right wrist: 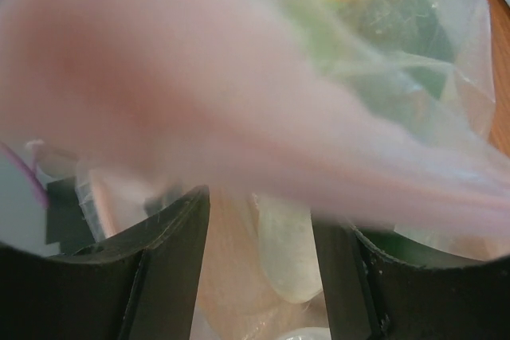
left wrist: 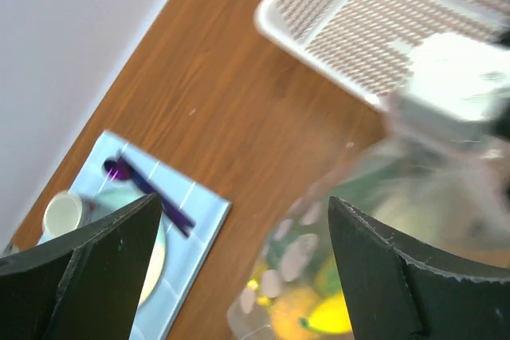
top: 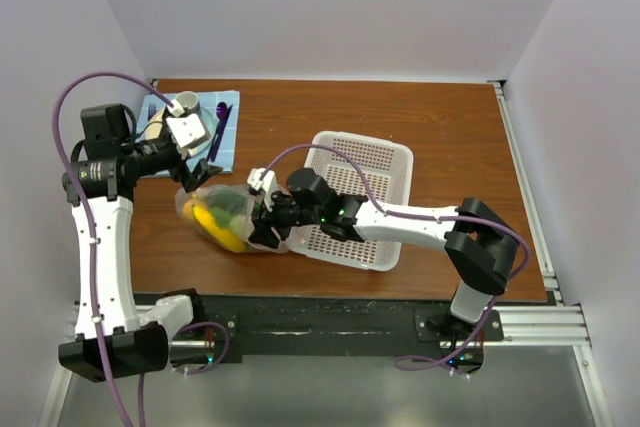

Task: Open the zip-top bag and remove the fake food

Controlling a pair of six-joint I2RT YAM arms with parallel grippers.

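Lying on the brown tabletop [top: 440, 137] against the left side of the white mesh basket [top: 365, 182], the zip-top bag [top: 240, 209] shows the fake food [top: 220, 225] inside it, yellow and green, in the top view. The left hand [top: 205, 173] hangs at the bag corner farthest from the basket, and the right hand [top: 262, 225] meets the bag edge nearest the basket. Seen from the left wrist, the left hand [left wrist: 245, 201] is spread wide and holds nothing. The bag [left wrist: 351, 228] with its yellow fake food [left wrist: 319, 316] lies beyond the gap, below the basket [left wrist: 351, 37]. Seen from the right wrist, the right hand [right wrist: 259, 197] has its fingers [right wrist: 171, 260] drawn partway together with bag [right wrist: 382, 53] film between them. The blurred pinkish zipper strip [right wrist: 159, 77] hides the tips, so I cannot tell whether they pinch it.
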